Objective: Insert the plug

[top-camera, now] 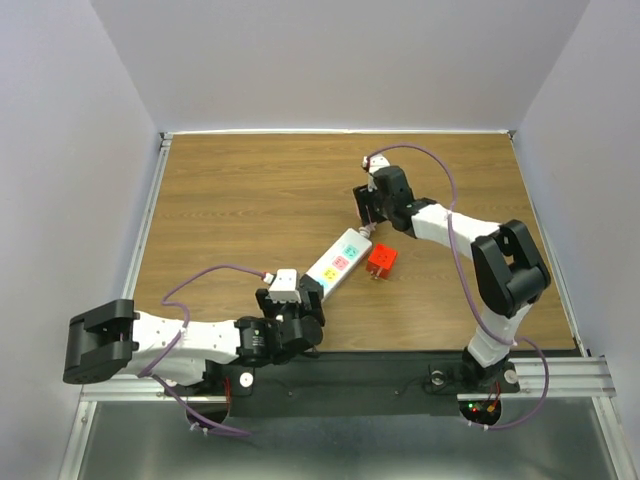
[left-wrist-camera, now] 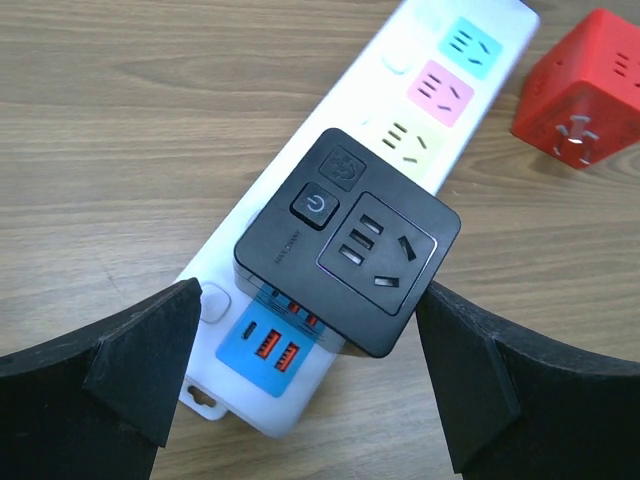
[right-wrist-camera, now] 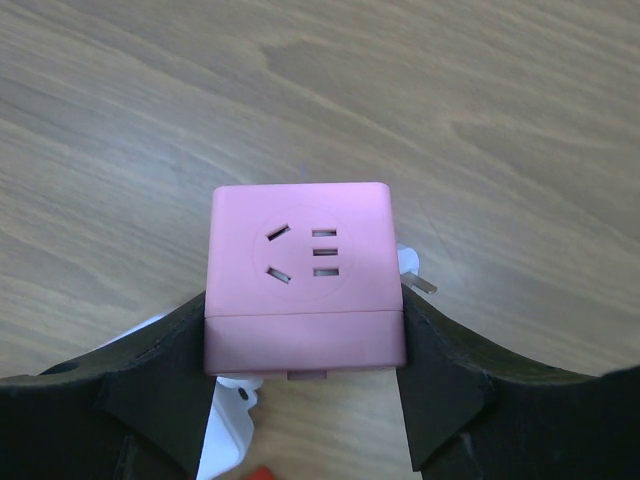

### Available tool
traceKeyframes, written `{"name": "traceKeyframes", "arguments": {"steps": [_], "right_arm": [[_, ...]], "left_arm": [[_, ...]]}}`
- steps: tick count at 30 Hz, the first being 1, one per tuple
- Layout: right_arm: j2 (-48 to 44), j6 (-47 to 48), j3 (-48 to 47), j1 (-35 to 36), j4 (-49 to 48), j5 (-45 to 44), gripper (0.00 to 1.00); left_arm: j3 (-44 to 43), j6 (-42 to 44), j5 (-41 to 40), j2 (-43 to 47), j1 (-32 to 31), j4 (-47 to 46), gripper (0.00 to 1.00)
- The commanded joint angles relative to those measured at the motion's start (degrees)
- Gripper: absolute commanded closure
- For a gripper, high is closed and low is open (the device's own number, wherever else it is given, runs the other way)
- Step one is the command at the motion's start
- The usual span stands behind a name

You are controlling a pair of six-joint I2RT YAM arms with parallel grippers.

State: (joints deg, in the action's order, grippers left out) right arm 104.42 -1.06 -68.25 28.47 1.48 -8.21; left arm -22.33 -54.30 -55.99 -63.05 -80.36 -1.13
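Plug [right-wrist-camera: 300,275] between right fingers [right-wrist-camera: 160,380] (pink, snug)

Down in the lower left of the overhead view, the left arm [top-camera: 190,340] is showing white shells between chunky black joint housings, and a thin purple cable [top-camera: 200,272] is looping along it. Over on the right side, the right arm [top-camera: 440,222] is wearing the same white and black, with a second purple cable [top-camera: 443,170] arching over it. Small green and red lights [top-camera: 478,408] are glowing at its base, bottom right. In the wrist views the left fingers [left-wrist-camera: 140,360] and right fingers [right-wrist-camera: 160,375] are showing matte black, wedge-shaped, with chamfered edges.
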Motion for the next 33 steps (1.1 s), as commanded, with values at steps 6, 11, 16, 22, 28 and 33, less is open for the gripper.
{"name": "traceKeyframes", "arguments": {"steps": [6, 11, 16, 22, 28, 33], "right_arm": [[-12.48, -2.72, 4.08, -0.34, 4.68, -2.17, 1.0], [-17.32, -2.54, 6.02, 1.41, 4.85, 4.94, 1.0], [-17.32, -1.93, 6.81, 4.48, 5.2, 12.16, 1.0], [-16.8, -3.42, 7.17, 10.11, 8.27, 12.51, 1.0], [-12.93, -6.58, 0.5, 16.61, 18.46, 8.56, 0.99], [-10.73, -9.48, -7.32, 19.52, 28.21, 6.44, 1.0]], "left_arm": [[-1.06, 3.81, -4.32, -0.76, 3.89, -2.7, 0.01], [2.63, 17.81, 2.88, 2.31, 9.94, -16.7, 0.01], [5.79, 25.9, 9.92, 5.56, 14.34, -26.01, 0.01], [8.61, 32.15, 14.14, 7.15, 18.64, -34.98, 0.01], [12.39, 34.79, 21.09, 12.58, 24.63, -41.5, 0.01], [15.82, 34.62, 26.79, 19.61, 28.59, -43.61, 0.01]]}}
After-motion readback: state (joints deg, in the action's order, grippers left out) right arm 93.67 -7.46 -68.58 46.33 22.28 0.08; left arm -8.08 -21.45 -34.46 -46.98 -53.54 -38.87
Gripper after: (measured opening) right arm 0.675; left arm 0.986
